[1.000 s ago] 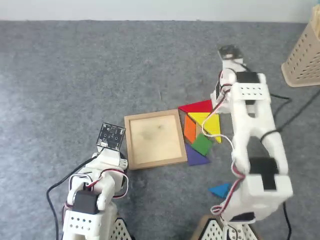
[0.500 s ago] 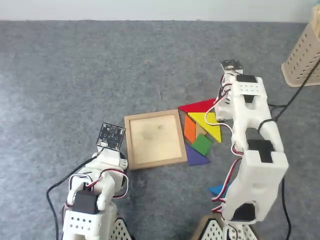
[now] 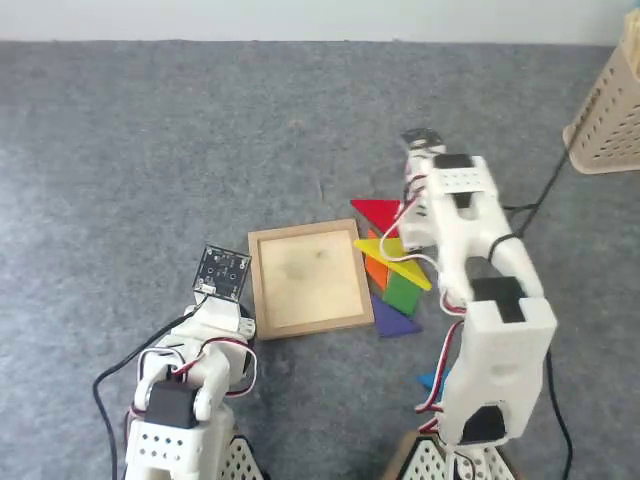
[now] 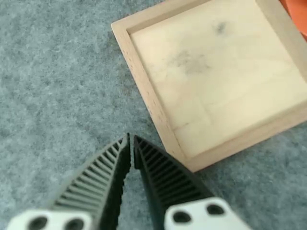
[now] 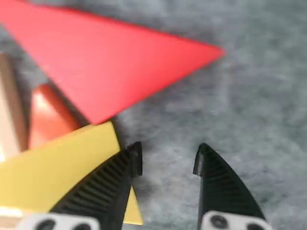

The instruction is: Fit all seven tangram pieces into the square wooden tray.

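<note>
Currently on view: one square wooden tray [image 3: 308, 280] with a raised rim, lying flat near the middle of the grey felt-covered worktop [image 3: 150, 150]. All pieces that I can see lie outside it, on the felt, except the yellow triangle, which lies over the orange piece with its tip on the tray's rim. Just off one side of the tray is a cluster of coloured wooden pieces. It holds a large red triangle [image 3: 378, 212] farthest from the arm bases, a large yellow triangle [image 3: 400, 262] touching a flat orange piece [image 3: 376, 268], a small green square [image 3: 402, 292] and a purple triangle [image 3: 393, 318]. A small blue triangle [image 3: 437, 380] lies apart, partly hidden by the right arm. The right tool [image 5: 168, 155] hangs over bare felt with its jaws moderately apart and nothing between them. One of its fingers [image 5: 125, 165] is at the yellow triangle's corner, just beside the red triangle's edge. The left tool [image 4: 130, 140] has its jaws drawn together to a sliver, gripping nothing, over felt just beside the tray's rim. One beige slotted basket [image 3: 610, 110] stands at the worktop's far edge.
</note>
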Motion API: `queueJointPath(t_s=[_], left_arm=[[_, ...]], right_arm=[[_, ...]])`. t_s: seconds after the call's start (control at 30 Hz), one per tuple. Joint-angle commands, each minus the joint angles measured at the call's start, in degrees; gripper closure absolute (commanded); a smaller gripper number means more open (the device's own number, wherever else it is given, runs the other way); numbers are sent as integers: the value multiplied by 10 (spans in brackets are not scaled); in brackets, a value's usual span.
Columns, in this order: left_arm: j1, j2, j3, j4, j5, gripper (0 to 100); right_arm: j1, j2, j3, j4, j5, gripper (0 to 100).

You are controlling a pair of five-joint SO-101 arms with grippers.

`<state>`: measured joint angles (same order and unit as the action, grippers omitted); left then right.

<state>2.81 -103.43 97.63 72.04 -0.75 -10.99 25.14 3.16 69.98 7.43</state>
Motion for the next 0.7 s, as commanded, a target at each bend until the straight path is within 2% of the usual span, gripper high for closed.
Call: queueJointPath(t_s=[0.0, 0.23, 0.4, 0.53, 0.67], left_arm=[[4, -12, -11, 4, 4, 988], [4, -12, -11, 4, 4, 988], [4, -12, -11, 4, 4, 988], [4, -12, -11, 4, 4, 988], [4, -12, -11, 4, 4, 988]], right_arm=[[-36, -64, 15, -3, -13, 821], [-73, -165, 76, -7, -21, 821], [-29, -238, 107, -38, -34, 821], [-20, -206, 127, -90, -41, 821], [-20, -131, 78, -105, -44, 821]])
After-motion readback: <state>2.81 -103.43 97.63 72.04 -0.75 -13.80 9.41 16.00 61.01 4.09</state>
